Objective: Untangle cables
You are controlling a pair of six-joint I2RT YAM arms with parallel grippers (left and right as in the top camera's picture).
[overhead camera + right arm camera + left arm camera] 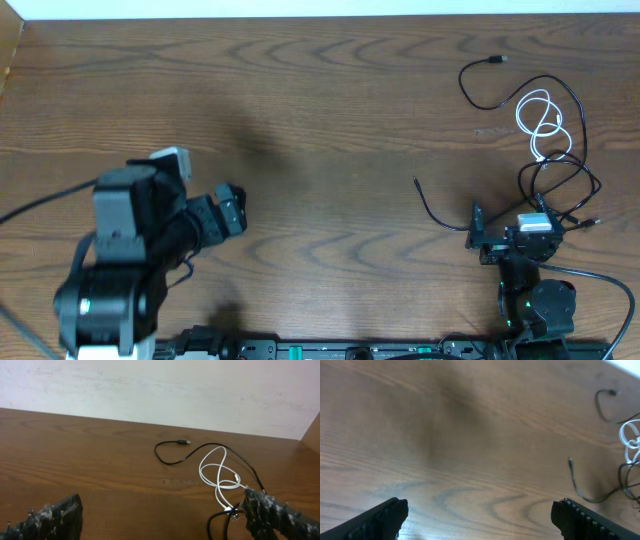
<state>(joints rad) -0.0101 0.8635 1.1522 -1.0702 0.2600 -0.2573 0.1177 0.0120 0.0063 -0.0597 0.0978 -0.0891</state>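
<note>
On the surface (330, 120), right side, we list tangled cables (548, 150): one white cord (545, 122), several black cords (168, 462). Left claw (480, 510) and right claw (160, 505) gape wide, empty.

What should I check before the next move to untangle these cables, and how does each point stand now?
1. Left claw open and empty: ok.
2. Right claw open and empty: ok.
3. White cable free of the black cables: not ok, they cross.
4. Right claw close to the tangle: ok.
5. Left claw close to the tangle: not ok, far across the table.
6. Which cable lies on top at the crossings: cannot tell.
</note>
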